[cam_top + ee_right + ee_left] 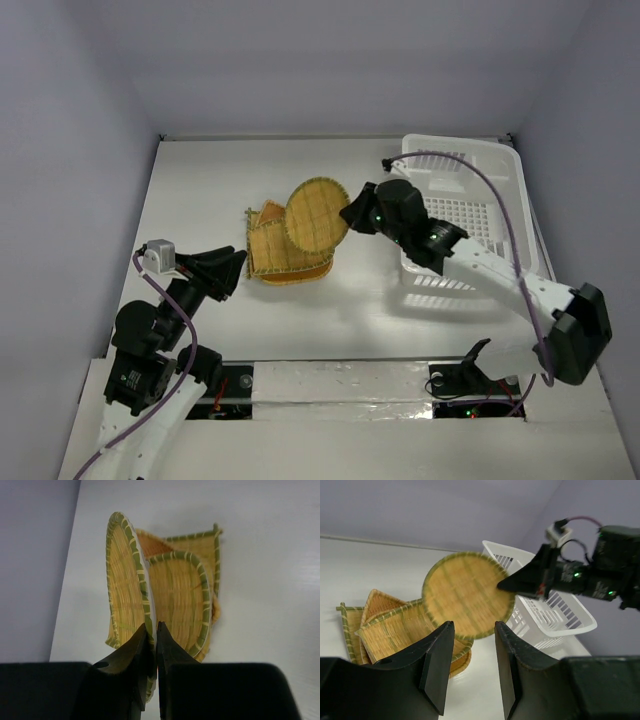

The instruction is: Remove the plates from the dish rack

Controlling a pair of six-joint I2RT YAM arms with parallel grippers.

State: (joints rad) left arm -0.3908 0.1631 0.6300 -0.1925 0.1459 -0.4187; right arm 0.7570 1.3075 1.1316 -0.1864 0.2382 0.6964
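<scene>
Nearly done: white slotted plastic dish rack (456,144) at table's (200,180) far-right corner showed no plates; right gripper (351,213) pinched round woven bamboo plate (315,215) over mid-table pile (278,262); left gripper (238,266) hung part-open, empty.

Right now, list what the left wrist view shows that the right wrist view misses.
Left wrist only: the white slotted plastic dish rack, the open left gripper, and the right gripper seen from outside. Right wrist only: an edge-on look at its jaws pinching the rim. Shared: the round woven bamboo plate held up, and the pile of woven bamboo plates on the table.
</scene>
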